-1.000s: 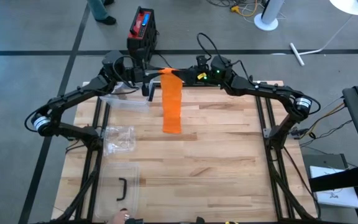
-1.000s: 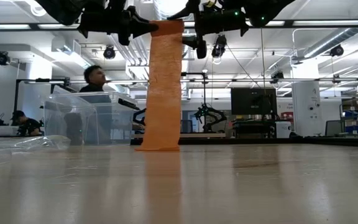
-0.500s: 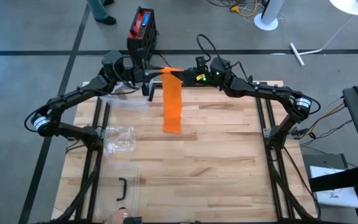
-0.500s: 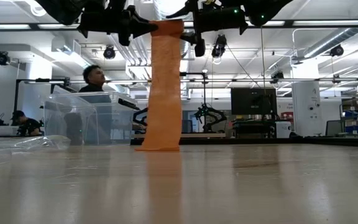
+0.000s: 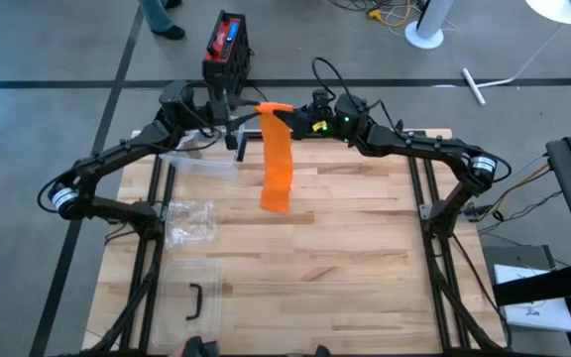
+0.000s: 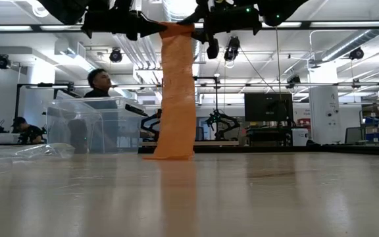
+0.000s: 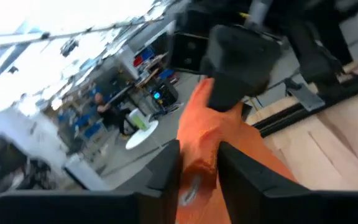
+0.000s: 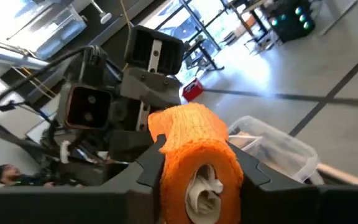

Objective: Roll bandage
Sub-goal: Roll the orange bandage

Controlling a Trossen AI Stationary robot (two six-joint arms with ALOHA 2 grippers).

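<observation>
Wooden planks make up the table point(image 5: 345, 238), and over its far edge both arms meet high above the surface with an orange bandage point(image 5: 278, 169) strung between them. Compared with a second ago, the right gripper point(image 5: 287, 121) has narrowed its fingers; it now clasps the rolled top of the bandage, where earlier it stood wider and a little apart from it. The left gripper point(image 5: 234, 117) has loosened slightly but still pinches the cloth from the other side. The hanging strip has shifted a touch and looks more gathered near the top. From the low view the strip point(image 6: 176, 92) drops straight down until its bottom end rests on the table, with a clear plastic bin point(image 6: 87, 128) and a seated person point(image 6: 101, 82) behind. Only the right wrist view shows the roll end-on, a white core at its centre point(image 8: 201, 186) between dark fingers point(image 8: 151, 163). The overhead and low views show a crumpled clear bag point(image 5: 191, 223) near the table's left edge.
</observation>
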